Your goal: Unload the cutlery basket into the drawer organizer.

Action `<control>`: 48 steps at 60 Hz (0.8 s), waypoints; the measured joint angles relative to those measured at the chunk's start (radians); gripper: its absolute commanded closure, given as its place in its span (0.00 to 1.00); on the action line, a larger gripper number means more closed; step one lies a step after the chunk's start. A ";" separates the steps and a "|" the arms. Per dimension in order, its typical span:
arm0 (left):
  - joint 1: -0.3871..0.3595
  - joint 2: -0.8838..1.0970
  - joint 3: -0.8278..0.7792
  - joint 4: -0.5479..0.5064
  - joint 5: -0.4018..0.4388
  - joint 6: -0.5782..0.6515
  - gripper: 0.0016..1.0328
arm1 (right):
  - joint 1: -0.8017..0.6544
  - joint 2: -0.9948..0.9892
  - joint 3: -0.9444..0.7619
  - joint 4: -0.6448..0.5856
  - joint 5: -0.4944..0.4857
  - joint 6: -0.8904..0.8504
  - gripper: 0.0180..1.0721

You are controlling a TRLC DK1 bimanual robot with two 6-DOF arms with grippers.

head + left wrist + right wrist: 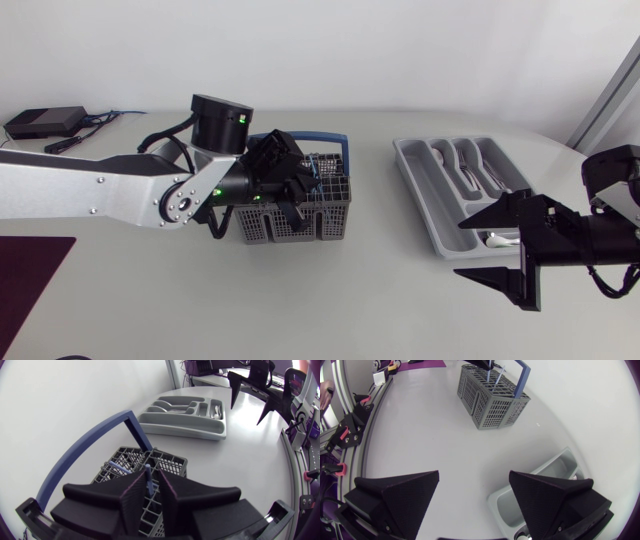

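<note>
The grey cutlery basket [300,215] with a blue handle [100,440] stands left of the table's middle. My left gripper [290,195] hangs over it, its tips down among the cells. In the left wrist view its fingers [131,497] stand narrowly apart around a pale blue cutlery handle [148,480], with a slit left on one side. A second pale handle [117,467] sticks up beside it. The grey drawer organizer [415,190] lies to the right and holds spoons [450,160]. My right gripper [462,248] is open and empty in front of the organizer [540,480], far from the basket [492,397].
A black box [45,122] with cables sits at the back left corner. A dark purple mat [30,270] lies at the front left. Bare white tabletop [390,290] separates the basket from the organizer.
</note>
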 measured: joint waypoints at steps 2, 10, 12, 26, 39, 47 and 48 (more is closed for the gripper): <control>0.000 0.000 0.000 0.000 0.000 0.000 0.85 | 0.000 0.000 0.000 0.000 0.000 0.000 0.05; 0.000 0.000 0.003 0.000 0.000 0.000 0.87 | 0.006 0.000 -0.002 0.000 0.000 0.000 0.05; 0.000 0.003 0.006 0.000 0.000 0.000 0.88 | 0.008 0.000 -0.002 0.000 0.000 0.000 0.05; 0.002 0.012 0.022 -0.004 0.000 0.000 0.94 | 0.013 0.000 -0.002 0.000 0.000 0.000 0.05; 0.002 0.005 0.027 -0.027 0.003 0.000 0.94 | 0.020 -0.008 -0.003 0.000 0.000 0.000 0.05; 0.002 -0.035 0.027 -0.060 0.003 0.000 0.94 | 0.033 -0.031 -0.006 0.000 0.000 0.004 0.05; 0.002 -0.042 0.027 -0.062 0.003 0.000 0.94 | 0.035 -0.035 -0.006 0.000 0.000 0.005 0.05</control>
